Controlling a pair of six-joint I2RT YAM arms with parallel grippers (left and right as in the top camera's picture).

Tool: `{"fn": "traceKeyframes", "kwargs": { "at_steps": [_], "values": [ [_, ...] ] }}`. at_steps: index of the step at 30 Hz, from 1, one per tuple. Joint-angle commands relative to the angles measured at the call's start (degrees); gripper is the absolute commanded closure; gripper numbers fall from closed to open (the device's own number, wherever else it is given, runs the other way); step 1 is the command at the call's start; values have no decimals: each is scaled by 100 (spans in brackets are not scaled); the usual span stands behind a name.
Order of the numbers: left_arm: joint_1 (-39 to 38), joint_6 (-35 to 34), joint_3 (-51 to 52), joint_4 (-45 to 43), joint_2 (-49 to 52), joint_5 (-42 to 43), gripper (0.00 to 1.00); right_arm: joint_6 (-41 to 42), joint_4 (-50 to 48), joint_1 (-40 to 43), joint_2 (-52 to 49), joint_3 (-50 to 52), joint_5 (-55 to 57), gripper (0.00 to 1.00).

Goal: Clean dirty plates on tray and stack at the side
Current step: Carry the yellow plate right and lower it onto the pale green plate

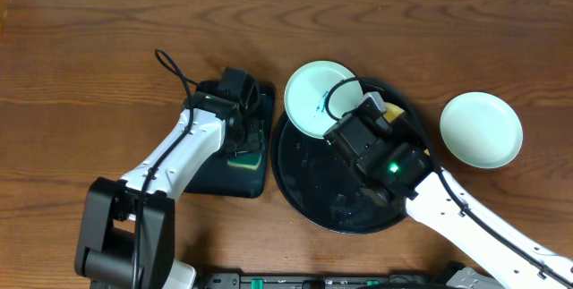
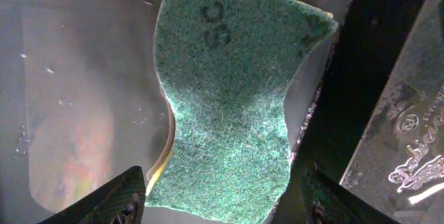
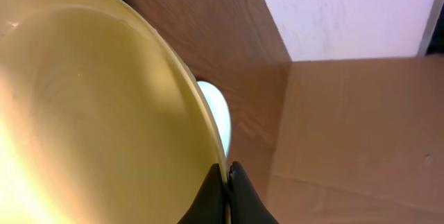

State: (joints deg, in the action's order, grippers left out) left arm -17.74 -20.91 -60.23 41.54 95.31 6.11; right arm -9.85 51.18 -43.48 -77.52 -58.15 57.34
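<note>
Right gripper (image 3: 227,182): clenched on yellow plate (image 3: 90,113) rim, above the tray (image 1: 300,164).
Left gripper (image 2: 223,200): released, over sponge (image 2: 229,99).
Risk: thin rim pinch; the plate may slip when wiped.

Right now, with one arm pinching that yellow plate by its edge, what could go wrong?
The right gripper holds the yellow plate only by a thin bit of rim, so it might slip or tilt. The smudged mint plate lies across the edge of the round tray, close to that gripper, and could get knocked.
</note>
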Motion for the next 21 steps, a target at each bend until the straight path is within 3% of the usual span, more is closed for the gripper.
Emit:
{"fn": "traceKeyframes", "kwargs": {
  "at_steps": [1, 16, 21],
  "values": [
    [-2, 31, 94, 0, -4, 33, 27, -765, -15, -50, -2, -114, 240, 99],
    [-2, 33, 94, 0, -4, 33, 27, -809, -142, -48, -2, -114, 238, 99],
    [-2, 33, 94, 0, -4, 33, 27, 1217, -557, 227, 4, -114, -382, 99]
  ]
}}
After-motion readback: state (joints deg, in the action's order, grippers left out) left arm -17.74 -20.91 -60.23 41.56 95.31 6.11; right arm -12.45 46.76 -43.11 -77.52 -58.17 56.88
